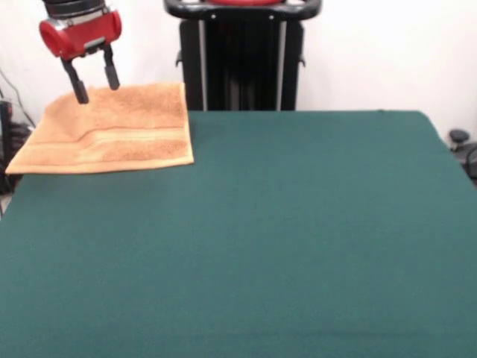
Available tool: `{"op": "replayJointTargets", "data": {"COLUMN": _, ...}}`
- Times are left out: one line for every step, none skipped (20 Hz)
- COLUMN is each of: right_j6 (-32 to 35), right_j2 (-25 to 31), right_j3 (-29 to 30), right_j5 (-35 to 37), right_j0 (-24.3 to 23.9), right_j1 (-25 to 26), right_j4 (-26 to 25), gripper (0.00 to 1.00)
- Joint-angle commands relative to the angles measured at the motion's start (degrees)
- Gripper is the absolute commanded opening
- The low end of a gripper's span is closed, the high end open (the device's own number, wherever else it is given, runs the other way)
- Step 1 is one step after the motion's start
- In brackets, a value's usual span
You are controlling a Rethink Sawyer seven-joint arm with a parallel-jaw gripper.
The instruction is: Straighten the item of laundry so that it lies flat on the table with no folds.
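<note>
Beyond the tabletop's far edge: plain white wall (387, 52); past the right far corner, dark equipment with a round knob (460, 137), partly cut off; past the left edge, dark gear and a thin cable (10, 93), too cropped to identify.

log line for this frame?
end effector: open, over towel's far edge | towel: flat, table's far corner

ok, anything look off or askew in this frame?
Yes. The towel sits at the table's far corner on the picture's left, with its far and left edges apparently past the green top. A crease steps across its woven band. The gripper hovers open at its far edge.
</note>
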Motion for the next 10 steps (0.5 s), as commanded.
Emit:
{"op": "replayJointTargets", "data": {"right_j6": 8.69, "right_j2": -7.46, "right_j3": -3.98, "right_j5": 5.1, "right_j0": 5.08, "right_j1": 2.25, "right_j4": -2.91, "gripper": 1.0}}
{"op": "replayJointTargets", "data": {"right_j6": 8.66, "right_j2": -8.04, "right_j3": -4.11, "right_j5": 5.31, "right_j0": 5.54, "right_j1": 2.39, "right_j4": -2.99, "gripper": 1.0}}
{"op": "replayJointTargets", "data": {"right_j6": 8.55, "right_j2": -8.35, "right_j3": -4.16, "right_j5": 5.2, "right_j0": 5.73, "right_j1": 2.52, "right_j4": -2.76, "gripper": 1.0}}
{"op": "replayJointTargets", "data": {"right_j6": 8.55, "right_j2": -8.79, "right_j3": -4.18, "right_j5": 5.05, "right_j0": 6.22, "right_j1": 2.6, "right_j4": -2.89, "gripper": 1.0}}
{"op": "replayJointTargets", "data": {"right_j6": 8.43, "right_j2": -9.12, "right_j3": -4.26, "right_j5": 5.05, "right_j0": 6.51, "right_j1": 2.7, "right_j4": -2.74, "gripper": 1.0}}
{"op": "replayJointTargets", "data": {"right_j6": 8.64, "right_j2": -9.28, "right_j3": -3.89, "right_j5": 4.28, "right_j0": 6.62, "right_j1": 2.77, "right_j4": -2.23, "gripper": 1.0}}
{"op": "replayJointTargets", "data": {"right_j6": 8.49, "right_j2": -9.45, "right_j3": -3.73, "right_j5": 3.9, "right_j0": 6.7, "right_j1": 2.83, "right_j4": -1.8, "gripper": 1.0}}
{"op": "replayJointTargets", "data": {"right_j6": 7.97, "right_j2": -10.01, "right_j3": -3.52, "right_j5": 3.33, "right_j0": 7.0, "right_j1": 2.88, "right_j4": -1.2, "gripper": 0.0}}
{"op": "replayJointTargets", "data": {"right_j6": 8.07, "right_j2": -10.0, "right_j3": -3.36, "right_j5": 2.71, "right_j0": 6.95, "right_j1": 2.87, "right_j4": -1.38, "gripper": 0.0}}
{"op": "replayJointTargets", "data": {"right_j6": 8.16, "right_j2": -9.99, "right_j3": -3.2, "right_j5": 2.09, "right_j0": 6.9, "right_j1": 2.86, "right_j4": -1.57, "gripper": 0.0}}
